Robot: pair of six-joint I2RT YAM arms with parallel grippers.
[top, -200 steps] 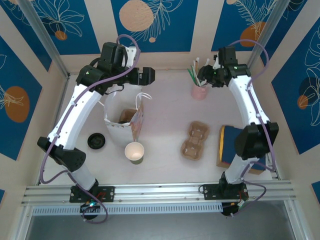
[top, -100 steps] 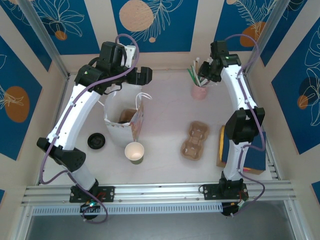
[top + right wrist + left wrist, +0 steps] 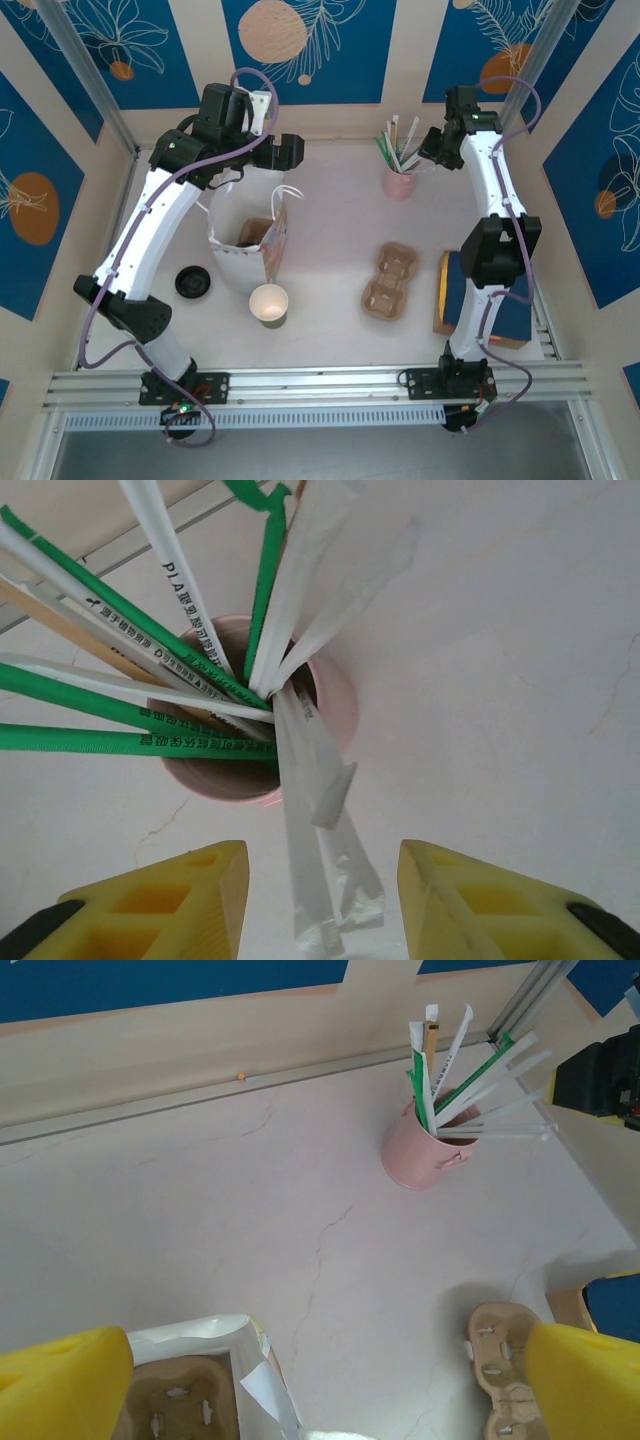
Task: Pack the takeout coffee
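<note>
The takeout coffee, a green cup (image 3: 269,303) with no lid, white inside, stands in front of the white gift bag (image 3: 228,252). A loose black lid (image 3: 192,281) lies left of the bag. My left gripper (image 3: 291,151) hovers open above the bag's far side; its yellow fingers frame the bag's rim (image 3: 200,1332) with nothing between them (image 3: 330,1390). My right gripper (image 3: 431,148) is open beside the pink cup (image 3: 398,184) of straws. In the right wrist view the ends of two white wrapped straws (image 3: 320,810) hang between its fingers (image 3: 325,900), touching neither.
A brown cup carrier (image 3: 254,233) sits inside the bag (image 3: 175,1400). A second carrier (image 3: 390,280) lies on the table right of centre. A blue and orange box (image 3: 455,292) stands by the right arm's base. The pink cup (image 3: 420,1155) is near the back wall.
The right arm has swung its elbow and wrist, bringing its gripper to the right side of the pink straw cup. The left arm, bag, cup and lid have not moved.
</note>
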